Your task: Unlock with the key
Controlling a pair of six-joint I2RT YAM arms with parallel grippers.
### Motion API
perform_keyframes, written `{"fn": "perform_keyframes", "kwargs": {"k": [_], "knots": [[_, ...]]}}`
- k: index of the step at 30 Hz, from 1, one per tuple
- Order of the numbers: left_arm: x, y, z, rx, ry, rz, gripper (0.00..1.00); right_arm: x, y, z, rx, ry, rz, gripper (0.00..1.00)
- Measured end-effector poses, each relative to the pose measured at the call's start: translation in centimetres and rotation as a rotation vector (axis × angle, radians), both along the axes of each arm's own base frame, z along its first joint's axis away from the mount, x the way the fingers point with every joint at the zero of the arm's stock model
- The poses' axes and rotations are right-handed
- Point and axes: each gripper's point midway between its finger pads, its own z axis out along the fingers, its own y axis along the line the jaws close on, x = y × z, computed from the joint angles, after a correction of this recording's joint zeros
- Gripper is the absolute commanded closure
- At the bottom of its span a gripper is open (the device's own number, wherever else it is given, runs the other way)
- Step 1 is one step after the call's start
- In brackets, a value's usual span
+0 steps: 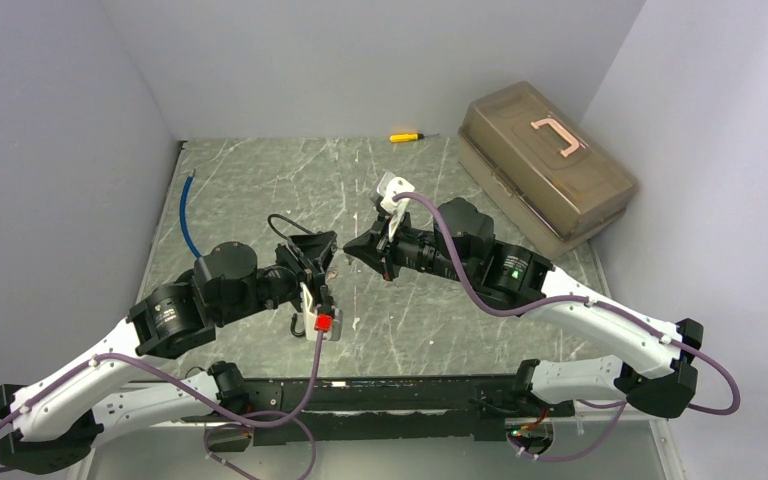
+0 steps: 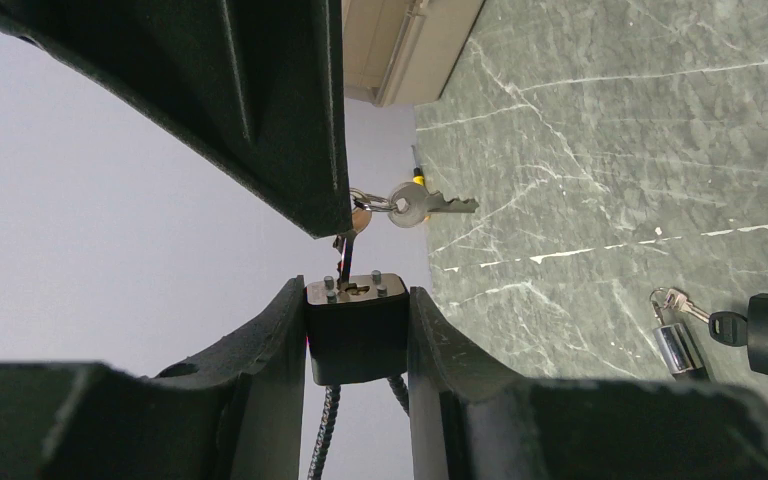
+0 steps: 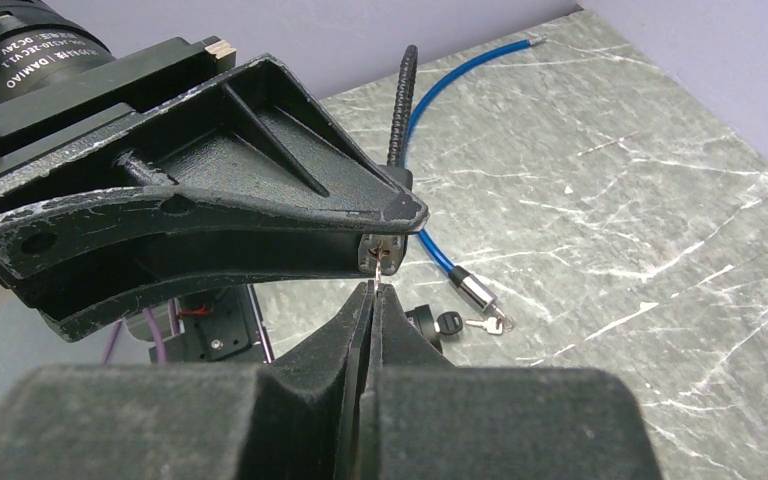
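Key [image 2: 359,221] and padlock [image 2: 357,335] are meeting in mid-air above the surface [image 2: 610,150], between the two arms, and the coming move is turning on how those two line up.

Nearest the arm bases, the left hand [image 2: 357,292] is standing partly open, clamping the black body of the padlock from both sides, with the keyhole face pointing out past the fingertips and the cord hanging from the back.

Seen from the left wrist, the key is coming at that face from 12 o'clock. Its blade is running almost straight along the 12-to-6 line, with the tip sitting at the slot. Whether it is already inside I cannot tell. A spare key [image 2: 422,203] is dangling off the ring toward 3 o'clock.

The right hand [image 3: 373,300] is fully closed, pinching the key's head, and in the overhead view it is lying at roughly 3 o'clock from the left hand. It is clearly the arm doing the inserting and, by my reading, the twisting to come.

Farther back, a blue cable [image 1: 186,215] is lying at 10 o'clock, and a toolbox [image 1: 545,165] is resting at 2 o'clock.
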Motion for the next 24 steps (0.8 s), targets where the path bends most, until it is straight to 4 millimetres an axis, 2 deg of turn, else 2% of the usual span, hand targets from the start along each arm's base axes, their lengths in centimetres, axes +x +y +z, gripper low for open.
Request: {"fn": "perform_keyframes", "kwargs": {"k": [8, 16, 24], "knots": [[0.0, 0.0, 0.0, 0.0, 0.001, 0.001, 1.0, -0.2, 0.1, -0.2, -0.001, 0.005, 0.01, 1.0], [0.3, 0.2, -0.1, 0.0, 0.002, 0.014, 1.0, -0.4, 0.0, -1.6, -0.027, 0.02, 0.017, 1.0], [0.3, 0.2, -0.1, 0.0, 0.003, 0.012, 1.0, -0.4, 0.0, -1.6, -0.027, 0.02, 0.017, 1.0]]}}
